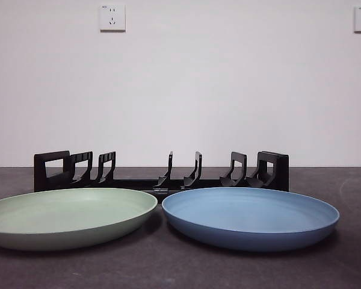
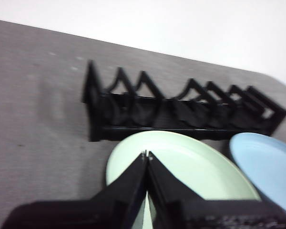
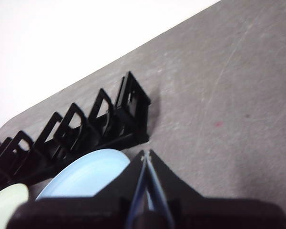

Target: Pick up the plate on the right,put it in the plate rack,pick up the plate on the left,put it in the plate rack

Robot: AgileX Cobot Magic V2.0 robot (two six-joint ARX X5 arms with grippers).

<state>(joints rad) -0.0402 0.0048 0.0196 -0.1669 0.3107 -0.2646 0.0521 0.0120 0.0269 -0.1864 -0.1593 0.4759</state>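
A blue plate lies flat on the right of the dark table, and a pale green plate lies flat on the left, their rims almost touching. Behind both stands the long black plate rack, with nothing in its slots. My left gripper is shut and points nearly level toward the green plate, well clear of it. My right gripper is shut and points nearly level, short of the blue plate and the rack. Neither arm shows in the front view.
The grey table stretches past both plates. A white wall with two sockets stands behind the rack.
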